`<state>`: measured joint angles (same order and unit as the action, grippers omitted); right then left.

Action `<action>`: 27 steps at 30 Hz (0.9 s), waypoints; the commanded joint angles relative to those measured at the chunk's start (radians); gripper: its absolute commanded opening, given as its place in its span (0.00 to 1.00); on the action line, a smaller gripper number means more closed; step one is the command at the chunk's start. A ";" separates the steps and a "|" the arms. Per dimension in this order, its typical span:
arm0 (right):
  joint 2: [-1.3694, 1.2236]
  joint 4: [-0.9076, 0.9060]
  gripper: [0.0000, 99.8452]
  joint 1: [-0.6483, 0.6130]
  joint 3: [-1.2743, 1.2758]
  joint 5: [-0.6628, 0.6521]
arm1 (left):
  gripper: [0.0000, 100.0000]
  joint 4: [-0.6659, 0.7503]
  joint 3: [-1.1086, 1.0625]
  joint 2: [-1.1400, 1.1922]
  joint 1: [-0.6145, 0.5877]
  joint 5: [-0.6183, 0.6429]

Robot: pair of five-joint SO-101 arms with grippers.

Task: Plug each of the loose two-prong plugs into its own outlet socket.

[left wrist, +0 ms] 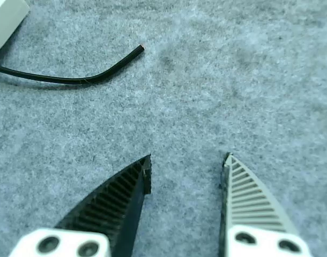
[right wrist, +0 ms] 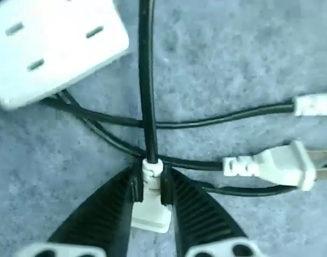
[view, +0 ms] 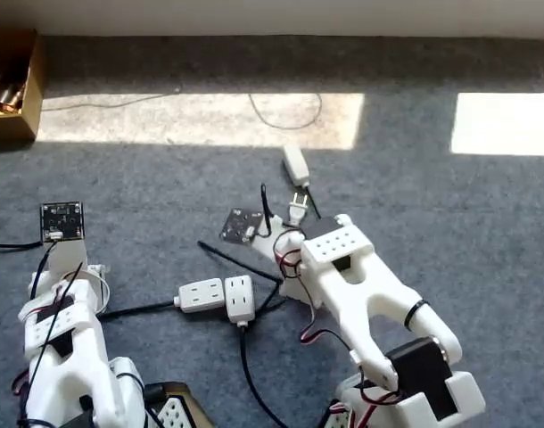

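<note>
Right claw [right wrist: 151, 172] is clamped on a white plug [right wrist: 150, 218] by its cord end. I'd turn it so the prongs face the outlet block [right wrist: 51, 43] ahead. Left claw [left wrist: 187, 160] is half open, empty.

**Left arm** [view: 62, 348]: white moulded shells with rounded edges. Thin black cables run along the top and a white wire loops at one side. A small dark circuit board [view: 61, 221] sits on a white mount at the end.

**Left gripper** [left wrist: 187, 157]: two tapered, ribbed fingers [left wrist: 123, 198], one black and one pale grey-white. White bases with round screw holes.

**Right arm** [view: 370, 294]: chunky white links.
- Flat plate [view: 339, 241] with two rows of small holes.
- Black servo [view: 419, 361] near the base.
- Black band round one link.
- Red and black wires [view: 294, 259] in loops.
- Second dark board [view: 243, 226] at the end.

**Right gripper** [right wrist: 151, 174]: both fingers black and ribbed. White bases with round holes.
</note>
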<state>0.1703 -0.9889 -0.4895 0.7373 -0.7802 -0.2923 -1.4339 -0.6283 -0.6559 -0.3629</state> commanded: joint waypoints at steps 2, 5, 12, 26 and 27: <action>0.007 -0.131 0.01 0.004 -0.286 0.261 | 0.23 0.021 0.012 -0.008 0.039 0.008; 0.007 -0.317 0.01 0.007 -0.578 0.476 | 0.23 0.011 0.079 -0.022 0.056 -0.038; 0.079 -0.340 0.01 -0.047 -0.846 0.744 | 0.23 -0.546 0.410 -0.120 0.130 -0.095; 0.720 0.331 0.01 -0.160 0.120 0.767 | 0.33 -0.927 0.496 -0.802 0.483 -0.017; 0.731 0.320 0.01 -0.160 0.116 0.769 | 0.34 -0.941 0.481 -0.865 0.507 0.003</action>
<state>0.7994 -0.6928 -0.6429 0.8401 -0.0207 -1.2037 -0.9367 -1.2958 -0.2156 -0.4012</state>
